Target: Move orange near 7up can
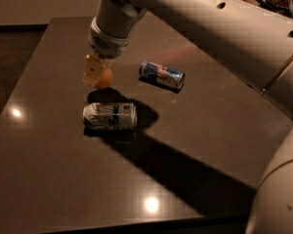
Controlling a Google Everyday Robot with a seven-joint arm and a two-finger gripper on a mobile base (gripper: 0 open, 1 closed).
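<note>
The 7up can [110, 116], white with green markings, lies on its side on the dark table [195, 145]. The orange [103, 78] is held between my gripper's fingers, lifted above the table just behind the can. My gripper [98, 76] hangs from the arm at upper left and is shut on the orange; one pale finger [91, 71] shows on the fruit's left side, the other is hidden behind it.
A slimmer blue-and-silver can [161, 75] lies on its side to the right of the gripper. My arm [234, 38] spans the upper right and its large body fills the right edge. The table's near edge runs along the bottom.
</note>
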